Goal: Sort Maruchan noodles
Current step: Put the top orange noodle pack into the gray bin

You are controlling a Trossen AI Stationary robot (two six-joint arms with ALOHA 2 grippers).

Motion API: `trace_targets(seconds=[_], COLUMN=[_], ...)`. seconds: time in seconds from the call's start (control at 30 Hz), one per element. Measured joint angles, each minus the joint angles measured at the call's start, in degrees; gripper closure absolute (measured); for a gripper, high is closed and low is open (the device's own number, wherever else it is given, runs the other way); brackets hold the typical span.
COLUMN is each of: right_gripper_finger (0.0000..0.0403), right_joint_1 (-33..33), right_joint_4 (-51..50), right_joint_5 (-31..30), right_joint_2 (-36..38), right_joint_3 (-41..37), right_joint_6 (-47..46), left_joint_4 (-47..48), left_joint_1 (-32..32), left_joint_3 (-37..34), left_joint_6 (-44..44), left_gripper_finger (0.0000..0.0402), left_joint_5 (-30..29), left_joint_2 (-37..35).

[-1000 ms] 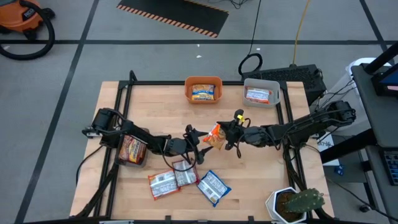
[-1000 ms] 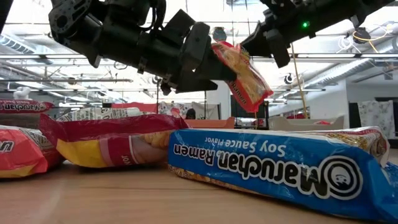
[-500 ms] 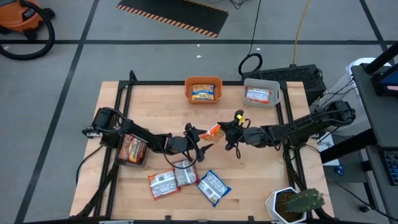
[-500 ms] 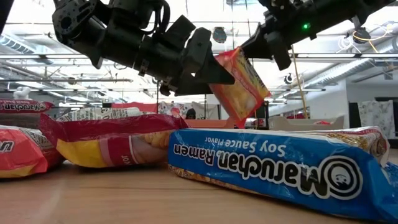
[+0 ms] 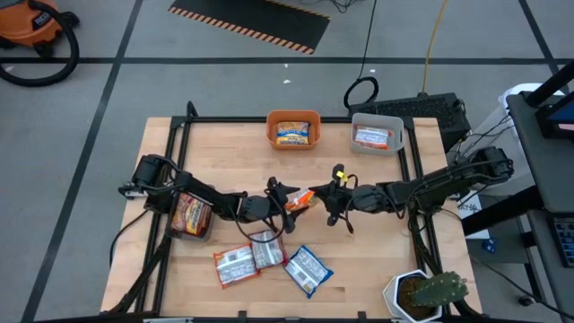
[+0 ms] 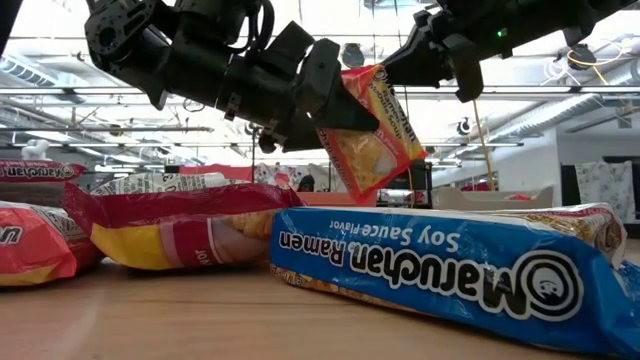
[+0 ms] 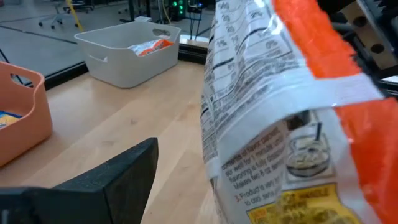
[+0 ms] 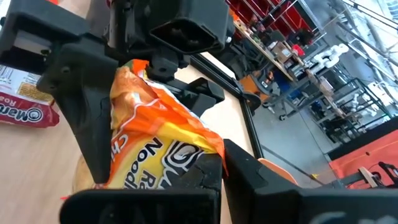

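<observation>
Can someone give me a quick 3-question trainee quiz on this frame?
1. True or false: the right gripper is shut on the orange packet.
2. How do the left gripper's jaws stand? A) open, either side of the orange packet B) shut on a blue packet C) resting in the grey bin
3. Fill in: the orange bin holds ____ packet(s) in the high view.

Key: 1 true, it pinches the packet above the table. 2 A. 3 one, a yellow-blue packet; the grey bin holds a silver-red packet.
</observation>
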State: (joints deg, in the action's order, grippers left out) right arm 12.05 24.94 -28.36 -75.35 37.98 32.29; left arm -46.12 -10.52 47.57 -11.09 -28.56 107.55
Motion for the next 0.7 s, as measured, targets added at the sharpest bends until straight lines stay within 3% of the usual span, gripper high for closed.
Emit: trace_targets(seconds=[0.23, 0.7], right_gripper_finger=[0.0403, 0.0403], right_joint_1=[-0.05, -0.52], right_joint_4=[-1.19, -2.06], right_joint_5=[-0.02, -0.19], right_joint_2=[0.02, 0.04], right_joint_3=[0.00, 0.02], right_joint_6=[0.02, 0.28], left_joint_4=[-1.01, -0.88], left_joint_1=[-0.41, -0.41], left_joint_3=[-0.04, -0.04], left_joint_6=[1.49, 3.54], left_gripper_finger=[0.0088, 0.0228], left_joint_5=[0.02, 0.07], left_joint_2=[-0.02, -0.02])
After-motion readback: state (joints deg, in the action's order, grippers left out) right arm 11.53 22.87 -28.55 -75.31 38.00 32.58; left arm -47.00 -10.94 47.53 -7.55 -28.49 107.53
